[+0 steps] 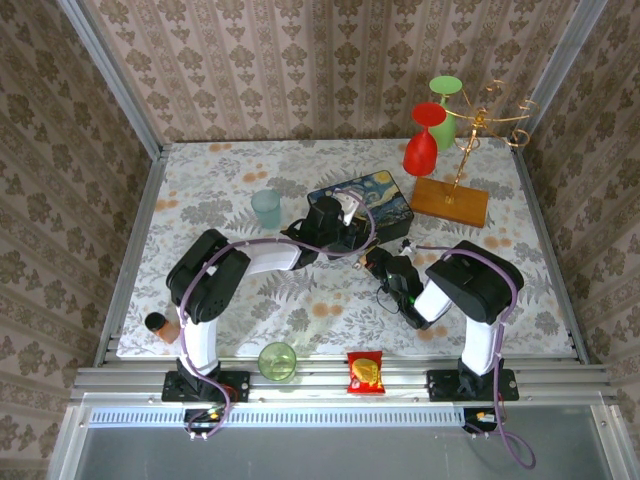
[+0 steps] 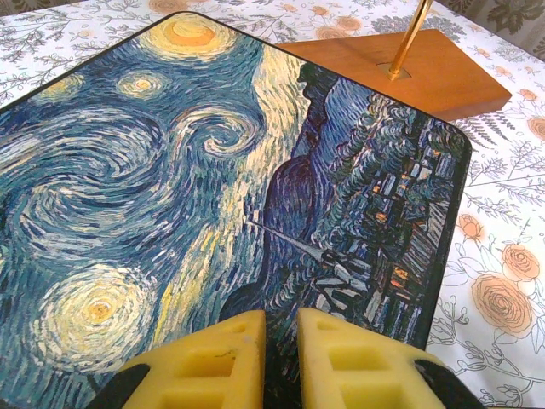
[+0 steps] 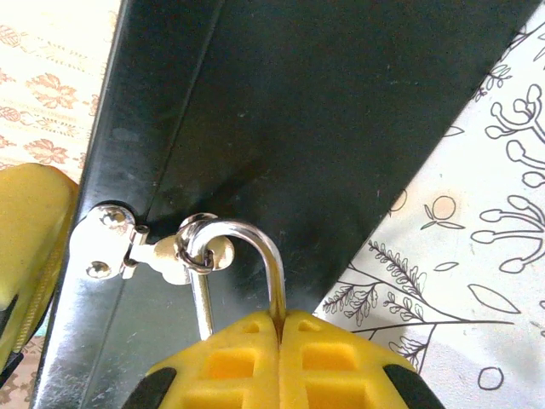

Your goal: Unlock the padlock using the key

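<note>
The padlock's silvery shackle hooks through the ring of a metal hasp on the black side of the Starry Night box. My right gripper is shut on the shackle's right leg, and its fingers hide the brass body. The left gripper hovers low over the painted lid, jaws a narrow gap apart with nothing visible between them. One of its yellow fingers shows beside the hasp. From above, the left gripper and right gripper meet at the box's near edge. No key is visible.
A wooden base with a gold stand sits right of the box, with a red glass and a green glass behind. A pale blue cup stands left. Green cup, snack packet and brown bottle line the near edge.
</note>
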`<state>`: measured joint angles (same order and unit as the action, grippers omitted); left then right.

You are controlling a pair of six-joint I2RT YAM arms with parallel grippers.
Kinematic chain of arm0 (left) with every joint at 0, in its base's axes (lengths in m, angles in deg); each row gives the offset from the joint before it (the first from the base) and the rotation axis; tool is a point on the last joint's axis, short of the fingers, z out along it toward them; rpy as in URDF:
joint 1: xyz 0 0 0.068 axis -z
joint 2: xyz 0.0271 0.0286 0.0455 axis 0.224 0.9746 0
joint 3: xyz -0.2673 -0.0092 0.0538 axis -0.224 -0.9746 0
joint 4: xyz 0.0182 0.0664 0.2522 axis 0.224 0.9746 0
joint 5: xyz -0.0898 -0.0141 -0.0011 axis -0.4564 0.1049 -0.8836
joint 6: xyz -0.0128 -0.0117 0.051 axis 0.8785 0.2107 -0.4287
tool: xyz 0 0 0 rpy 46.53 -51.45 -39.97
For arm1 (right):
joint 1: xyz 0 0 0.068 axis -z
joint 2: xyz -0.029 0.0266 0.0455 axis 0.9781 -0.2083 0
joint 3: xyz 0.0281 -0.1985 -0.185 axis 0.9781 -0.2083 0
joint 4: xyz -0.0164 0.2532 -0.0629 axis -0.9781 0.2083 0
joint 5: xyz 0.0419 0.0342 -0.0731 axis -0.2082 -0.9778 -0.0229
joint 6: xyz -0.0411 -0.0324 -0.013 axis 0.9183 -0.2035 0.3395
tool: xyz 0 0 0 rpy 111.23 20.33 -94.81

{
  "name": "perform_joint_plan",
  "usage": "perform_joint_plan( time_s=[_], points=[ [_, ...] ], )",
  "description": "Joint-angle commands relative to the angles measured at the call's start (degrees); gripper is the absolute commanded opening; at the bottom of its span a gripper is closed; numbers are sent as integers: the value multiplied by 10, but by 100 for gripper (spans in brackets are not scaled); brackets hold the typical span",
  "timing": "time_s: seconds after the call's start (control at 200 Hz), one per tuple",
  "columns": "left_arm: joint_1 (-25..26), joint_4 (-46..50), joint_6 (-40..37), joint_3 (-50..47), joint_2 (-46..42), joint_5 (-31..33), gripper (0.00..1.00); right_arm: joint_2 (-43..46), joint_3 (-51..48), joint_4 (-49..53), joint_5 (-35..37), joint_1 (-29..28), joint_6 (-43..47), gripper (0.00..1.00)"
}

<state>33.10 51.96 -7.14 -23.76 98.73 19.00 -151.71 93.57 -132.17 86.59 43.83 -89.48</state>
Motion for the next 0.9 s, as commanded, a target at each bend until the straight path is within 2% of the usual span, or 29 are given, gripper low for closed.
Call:
perform_joint_plan(
  time_s=[0.0,0.1,0.235,0.42,0.545,0.78,0.895],
  points=[
    [-3,109,-4,-33,17,-7,18,25,-2,-26,39,17,6,0],
    [-3,121,-13,-28,11,-2,21,12,-2,-28,25,25,-11,0],
    [19,222,-92,20,-13,57,42,7,3,-22,4,23,1,0],
    [20,367,-179,108,-18,59,57,21,-9,21,18,-1,4,0],
    [24,461,-222,153,4,76,61,0,-29,-19,24,-1,-10,0],
    [47,503,-248,155,12,118,66,-10,-19,-26,10,-1,-12,0],
    [57,521,-251,161,31,159,66,-7,-15,-27,6,-1,-11,0]
  ],
)
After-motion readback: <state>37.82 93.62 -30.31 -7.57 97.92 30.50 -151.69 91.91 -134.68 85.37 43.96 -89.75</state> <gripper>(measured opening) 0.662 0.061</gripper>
